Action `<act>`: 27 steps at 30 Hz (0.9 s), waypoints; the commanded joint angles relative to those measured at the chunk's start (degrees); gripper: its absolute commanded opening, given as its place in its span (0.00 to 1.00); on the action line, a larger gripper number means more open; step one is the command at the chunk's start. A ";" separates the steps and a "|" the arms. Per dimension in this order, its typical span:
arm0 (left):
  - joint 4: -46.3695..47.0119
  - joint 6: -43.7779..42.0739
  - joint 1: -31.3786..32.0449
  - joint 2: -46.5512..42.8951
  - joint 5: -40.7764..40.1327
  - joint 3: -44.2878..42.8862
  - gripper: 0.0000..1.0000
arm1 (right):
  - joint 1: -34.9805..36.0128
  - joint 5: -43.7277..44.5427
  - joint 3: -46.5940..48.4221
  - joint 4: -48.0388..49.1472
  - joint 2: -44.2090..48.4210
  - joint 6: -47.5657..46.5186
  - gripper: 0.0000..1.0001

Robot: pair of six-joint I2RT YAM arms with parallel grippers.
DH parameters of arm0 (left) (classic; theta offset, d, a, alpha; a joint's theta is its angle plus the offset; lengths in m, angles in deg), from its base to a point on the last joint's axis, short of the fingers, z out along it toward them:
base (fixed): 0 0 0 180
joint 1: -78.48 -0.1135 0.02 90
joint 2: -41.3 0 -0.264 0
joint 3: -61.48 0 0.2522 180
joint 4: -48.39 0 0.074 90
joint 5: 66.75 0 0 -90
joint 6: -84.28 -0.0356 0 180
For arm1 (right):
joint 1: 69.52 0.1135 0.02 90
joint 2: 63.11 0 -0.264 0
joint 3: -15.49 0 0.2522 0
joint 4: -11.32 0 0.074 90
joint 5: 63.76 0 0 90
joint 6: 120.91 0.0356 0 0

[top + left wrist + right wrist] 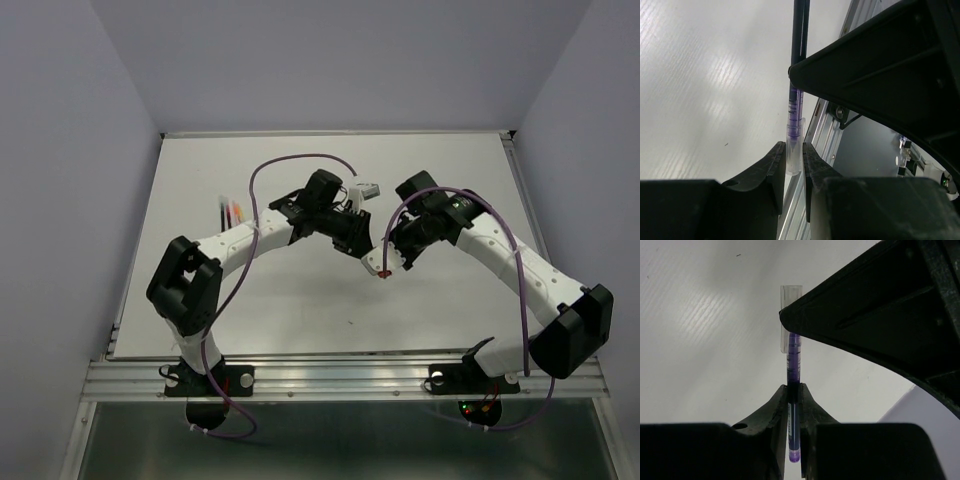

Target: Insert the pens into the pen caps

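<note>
Dark blue pen pinched in the nearly shut right gripper, tip inside a translucent pen cap clamped by the narrowly parted left gripper.

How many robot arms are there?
2. The left arm comes up from the bottom left and the right arm from the bottom right. Both bend toward the middle. None looks hidden.

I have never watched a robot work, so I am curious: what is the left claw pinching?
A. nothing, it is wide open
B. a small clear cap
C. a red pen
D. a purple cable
B: in the left wrist view the left claw is shut on the clear cap, with the dark blue pen poking into it, held by the right claw.
</note>
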 commanded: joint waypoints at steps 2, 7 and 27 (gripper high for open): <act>24.22 0.78 -0.43 0.51 -4.28 -5.87 0.00 | 3.44 -17.30 0.57 -7.38 -0.56 -1.70 0.01; 25.36 0.69 -0.43 3.05 -3.66 -8.59 0.00 | 3.44 -17.82 0.39 -7.99 0.23 -1.88 0.01; 30.11 3.68 -0.87 -1.07 1.25 -6.58 0.00 | 3.44 -16.77 -2.60 -3.69 2.87 4.45 0.01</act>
